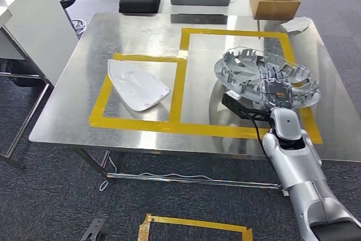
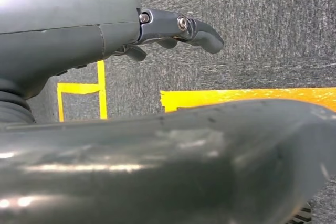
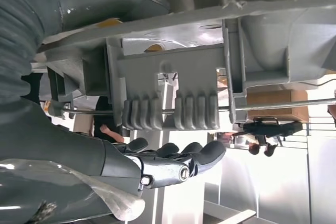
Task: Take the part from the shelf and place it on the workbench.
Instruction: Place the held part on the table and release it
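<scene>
You are looking at the grey part [image 1: 266, 77] — a round, ribbed plastic moulding — hanging over the workbench [image 1: 127, 32], above the larger yellow tape box [image 1: 186, 43] on the right side of the top. It is sitting tilted, its near edge raised in the right hand [image 1: 272, 95], and it does not seem to be lying flat on the metal yet. The hand is gripping it from above at that near rim; in the right wrist view the thumb and dark fingers [image 3: 186, 156] are bracketing the ribbed edge [image 3: 170, 111], which is probably why the part is riding level enough to carry.

Left of the tape box's dividing strip, a white panel [image 1: 136, 86] is lying flat in the smaller box — so the right box looks reserved for this part.

Your left hand [image 2: 174, 27] is hanging over the carpet, fingers loosely extended, holding nothing.
</scene>
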Controlling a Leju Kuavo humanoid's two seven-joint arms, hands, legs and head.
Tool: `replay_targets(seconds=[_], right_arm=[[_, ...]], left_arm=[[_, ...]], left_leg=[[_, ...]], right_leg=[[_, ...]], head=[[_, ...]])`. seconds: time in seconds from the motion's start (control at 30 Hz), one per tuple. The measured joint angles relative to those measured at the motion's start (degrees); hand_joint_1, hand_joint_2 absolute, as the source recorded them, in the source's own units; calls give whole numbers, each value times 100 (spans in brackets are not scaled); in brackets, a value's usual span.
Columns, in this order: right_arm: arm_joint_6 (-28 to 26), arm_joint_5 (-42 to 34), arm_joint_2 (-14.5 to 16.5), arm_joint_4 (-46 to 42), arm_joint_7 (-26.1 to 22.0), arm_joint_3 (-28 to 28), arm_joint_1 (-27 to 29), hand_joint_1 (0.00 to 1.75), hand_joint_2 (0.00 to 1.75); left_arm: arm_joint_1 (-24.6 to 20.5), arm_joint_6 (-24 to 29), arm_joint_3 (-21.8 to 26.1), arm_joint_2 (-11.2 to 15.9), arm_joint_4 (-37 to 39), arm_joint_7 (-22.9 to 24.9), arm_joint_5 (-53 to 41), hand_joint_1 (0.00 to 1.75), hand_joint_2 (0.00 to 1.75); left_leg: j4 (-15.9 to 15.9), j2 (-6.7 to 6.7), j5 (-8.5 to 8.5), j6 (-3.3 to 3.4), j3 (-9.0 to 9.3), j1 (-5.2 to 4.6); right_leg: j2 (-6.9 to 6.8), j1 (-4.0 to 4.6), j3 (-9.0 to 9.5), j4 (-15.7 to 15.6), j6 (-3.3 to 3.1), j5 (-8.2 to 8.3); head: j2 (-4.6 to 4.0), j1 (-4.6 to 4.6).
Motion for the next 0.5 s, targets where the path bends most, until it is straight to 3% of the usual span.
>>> replay_targets(seconds=[0.13,0.33,0.5], right_arm=[[373,-313,58,-25,50,0,-24,0,175],[1549,-1913,111,-552,131,128,-174,0,175],[1887,-3024,94,-1144,116,467,-360,0,175]], left_arm=[[13,10,58,-1,0,0,11,0,0],[68,-30,262,1,1,-30,-81,0,0],[98,-100,473,1,2,-79,-182,0,0]], left_leg=[[0,0,0,0,0,0],[0,2,0,0,0,0],[0,1,1,-1,1,3]], right_leg=[[1,0,1,1,0,0],[5,0,-3,1,-1,1],[5,5,-4,1,-2,1]], head=[[0,1],[0,0],[0,0]])
